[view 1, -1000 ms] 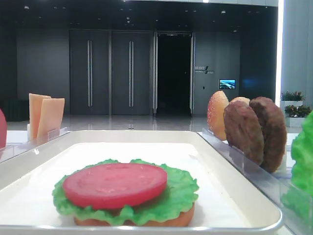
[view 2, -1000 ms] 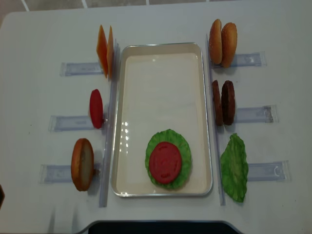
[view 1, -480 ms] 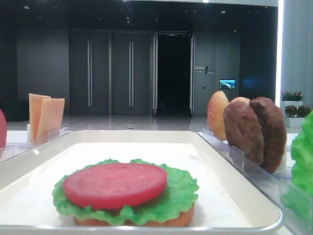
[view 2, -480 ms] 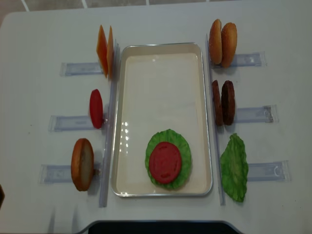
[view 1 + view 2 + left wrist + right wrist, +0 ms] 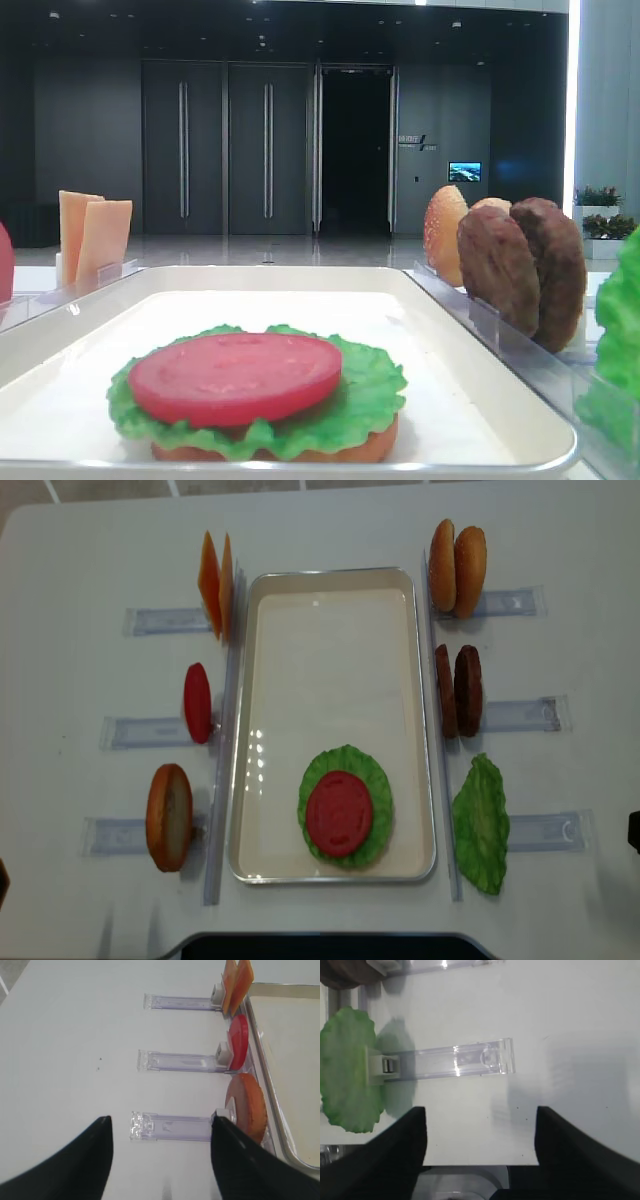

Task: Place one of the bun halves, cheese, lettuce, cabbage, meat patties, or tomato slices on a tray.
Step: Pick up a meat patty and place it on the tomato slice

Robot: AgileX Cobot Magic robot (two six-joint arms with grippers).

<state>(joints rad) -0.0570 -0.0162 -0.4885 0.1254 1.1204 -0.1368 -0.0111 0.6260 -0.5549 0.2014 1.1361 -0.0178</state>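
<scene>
The white tray (image 5: 332,578) holds a stack near its front end: a bun half (image 5: 375,447) under a lettuce (image 5: 372,780) leaf, with a tomato slice (image 5: 339,812) on top. Left racks carry cheese (image 5: 215,585), a tomato slice (image 5: 239,1042) and a bun half (image 5: 247,1105). Right racks carry bun halves (image 5: 457,568), meat patties (image 5: 457,690) and lettuce (image 5: 347,1070). My left gripper (image 5: 160,1122) hangs open and empty over the near left rack. My right gripper (image 5: 480,1110) is open and empty, to the right of the lettuce rack. No cabbage shows.
Clear plastic racks (image 5: 520,715) lie on both sides of the tray on the white table (image 5: 80,540). The lettuce rack (image 5: 460,1060) runs just ahead of my right fingers. The table's front edge (image 5: 330,938) is close in front of the tray.
A dark part of the right arm has come into the top view at the right edge, level with the lettuce rack. The food and tray have not moved.
</scene>
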